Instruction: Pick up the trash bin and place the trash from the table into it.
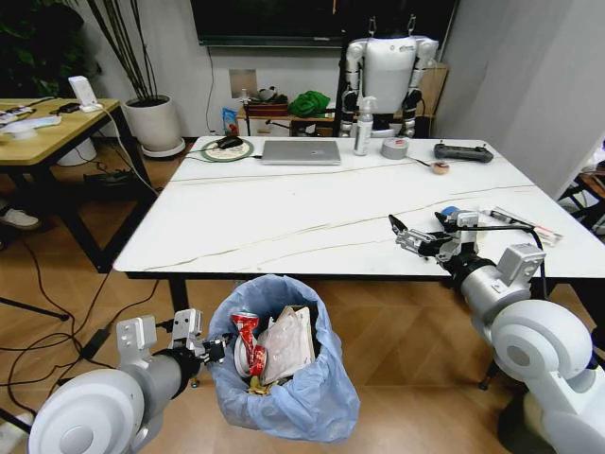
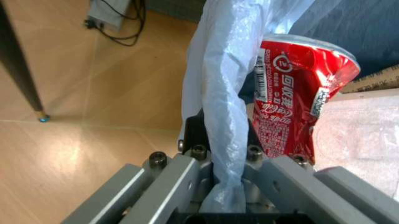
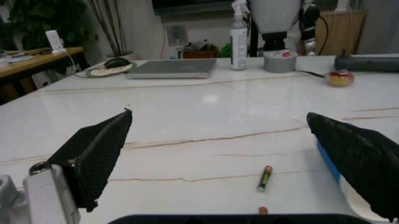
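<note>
The table point(image 1: 284, 218) has a white top with thin veins and stands in front of the robot. On its far side lie a laptop point(image 1: 301, 151), a spray bottle point(image 1: 364, 126) and a tape roll point(image 1: 395, 148). The bin point(image 1: 284, 378) with the blue bag is below the near edge of the table, off the floor side by the left arm. In it are a red can point(image 2: 293, 93), cardboard point(image 1: 288, 345) and wrappers. The left gripper point(image 2: 224, 158) is clamped on the bag rim of the bin, just beside the can. The right gripper point(image 3: 218, 154) is low over the right part of the table, jaws wide apart. A small battery point(image 3: 265, 178) lies on the table between its fingers point(image 3: 100, 154), not touched.
</note>
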